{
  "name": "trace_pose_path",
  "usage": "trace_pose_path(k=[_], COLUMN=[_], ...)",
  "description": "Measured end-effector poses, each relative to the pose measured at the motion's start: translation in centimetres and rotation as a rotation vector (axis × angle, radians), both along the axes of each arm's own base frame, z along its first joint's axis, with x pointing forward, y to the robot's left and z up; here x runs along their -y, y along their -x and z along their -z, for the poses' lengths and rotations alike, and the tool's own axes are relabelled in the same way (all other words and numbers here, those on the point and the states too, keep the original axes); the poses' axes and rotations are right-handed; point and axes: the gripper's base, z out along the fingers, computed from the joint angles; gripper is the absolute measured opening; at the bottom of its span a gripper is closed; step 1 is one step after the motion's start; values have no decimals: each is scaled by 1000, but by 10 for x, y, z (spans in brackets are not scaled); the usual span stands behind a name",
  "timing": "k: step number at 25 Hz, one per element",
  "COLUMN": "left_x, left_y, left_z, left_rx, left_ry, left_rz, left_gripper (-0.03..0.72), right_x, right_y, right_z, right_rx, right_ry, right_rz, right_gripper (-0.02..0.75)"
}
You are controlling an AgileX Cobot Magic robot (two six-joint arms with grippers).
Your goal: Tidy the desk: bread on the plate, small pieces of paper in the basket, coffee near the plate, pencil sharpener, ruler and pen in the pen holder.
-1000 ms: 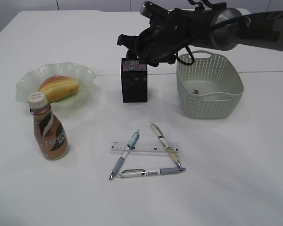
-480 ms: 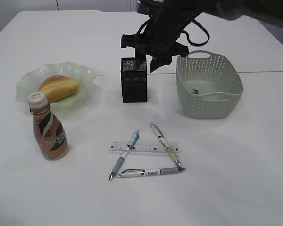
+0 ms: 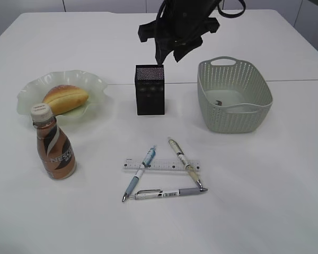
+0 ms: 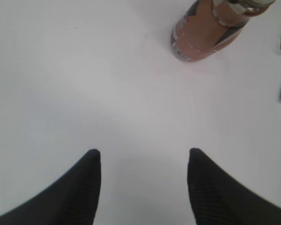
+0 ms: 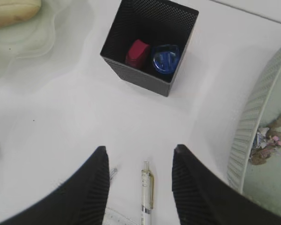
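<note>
From the exterior camera, my right gripper [image 3: 168,54] hangs above and just in front of the black mesh pen holder [image 3: 150,90], empty; its fingers are too dark against the arm to tell their spread here. The bread roll [image 3: 65,98] lies on the pale green plate [image 3: 94,81], the coffee bottle [image 3: 53,143] stands near it, and the grey basket [image 3: 234,95] sits to the right. Three pens and a clear ruler [image 3: 161,165] lie in a cluster at the front: a blue pen [image 3: 140,173] crossing the ruler, a cream pen [image 3: 184,162] crossing it on the right, a grey pen [image 3: 166,193] lying crosswise nearest the front.

From the left wrist camera, my left gripper [image 4: 144,159] is spread wide over bare tabletop, holding nothing, with the coffee bottle's [image 4: 210,28] base ahead.

From the right wrist camera, the right gripper's [image 5: 140,159] fingers stand apart and empty. Below, the pen holder [image 5: 149,44] holds a red sharpener [image 5: 137,53] and a blue one [image 5: 165,58]; paper scraps [image 5: 268,142] rest in the basket [image 5: 253,124]. The cream pen [image 5: 147,191] lies between the fingertips in frame.

I judge the pens light, stiff and slick; a pinch across mid-barrel suits them. The ruler is thin and flat against the table, likely harder to lift while pens rest on it.
</note>
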Motion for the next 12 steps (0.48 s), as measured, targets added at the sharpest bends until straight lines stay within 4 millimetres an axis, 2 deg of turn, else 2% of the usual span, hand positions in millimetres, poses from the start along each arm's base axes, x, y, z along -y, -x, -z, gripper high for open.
trace_pose_path(k=[3,5,12], left_x=[0,0,0], left_y=[0,0,0], left_z=[0,0,0], left_rx=[0,-2,-2], left_ry=[0,0,0], left_rz=[0,0,0], left_gripper=[433,433,433], right_x=[-7,-11,-9], right_y=[11,21,55], right_z=[-8,-5,35], right_rx=[21,8,-163], right_ry=[36,78,181], right_rz=[-43,-74,-187], right_gripper=[328,328,327])
